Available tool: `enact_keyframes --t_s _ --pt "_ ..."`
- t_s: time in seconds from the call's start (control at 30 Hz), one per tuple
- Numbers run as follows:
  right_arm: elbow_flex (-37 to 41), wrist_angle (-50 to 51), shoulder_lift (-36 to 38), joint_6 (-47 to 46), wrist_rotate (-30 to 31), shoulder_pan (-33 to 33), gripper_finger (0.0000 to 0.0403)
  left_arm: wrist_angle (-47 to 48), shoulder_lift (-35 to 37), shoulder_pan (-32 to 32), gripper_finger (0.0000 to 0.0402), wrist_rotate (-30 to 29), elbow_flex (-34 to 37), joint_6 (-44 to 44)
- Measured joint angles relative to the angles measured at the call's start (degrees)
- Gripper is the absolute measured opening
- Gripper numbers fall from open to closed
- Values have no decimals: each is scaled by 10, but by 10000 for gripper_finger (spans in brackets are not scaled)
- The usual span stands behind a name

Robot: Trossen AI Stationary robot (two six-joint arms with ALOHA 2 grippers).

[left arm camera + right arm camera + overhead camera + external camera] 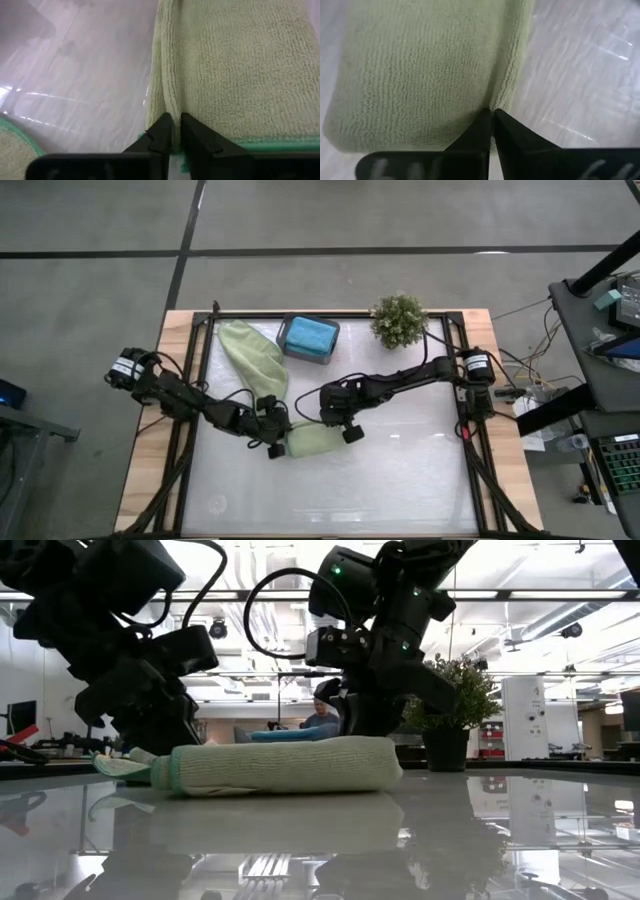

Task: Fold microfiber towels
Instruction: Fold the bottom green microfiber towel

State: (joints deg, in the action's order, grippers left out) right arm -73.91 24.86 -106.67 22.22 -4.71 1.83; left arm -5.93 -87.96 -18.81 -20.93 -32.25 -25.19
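Folded sage towel [314, 442], ribbed microfiber in a soft oblong, lies between both tools. Left gripper [173, 131] pinches its stitched edge; right gripper [491, 122] pinches its opposite edge. Two sage towels counted; second [252, 353] behind left gripper.

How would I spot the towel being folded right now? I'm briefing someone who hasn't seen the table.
Start at the small bushy green potted plant on the table's far edge, then come toward mid-table where the two dark arms meet. Between them lies a light sage green microfiber towel folded into a compact pad; unlike the loose, unfolded sage towel behind it, it's a thick neat rectangle.
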Motion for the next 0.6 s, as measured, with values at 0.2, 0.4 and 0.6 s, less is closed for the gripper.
enact_keyframes --t_s 0.2,0.4,0.6 --pt "-4 12 4 -22 21 0 52 6 8 0 100 7 0 0" --pt "-30 60 5 -47 36 0 109 43 41 0 144 9 -1 10" --pt "-41 90 23 -77 45 3 140 73 77 0 147 -38 0 30"
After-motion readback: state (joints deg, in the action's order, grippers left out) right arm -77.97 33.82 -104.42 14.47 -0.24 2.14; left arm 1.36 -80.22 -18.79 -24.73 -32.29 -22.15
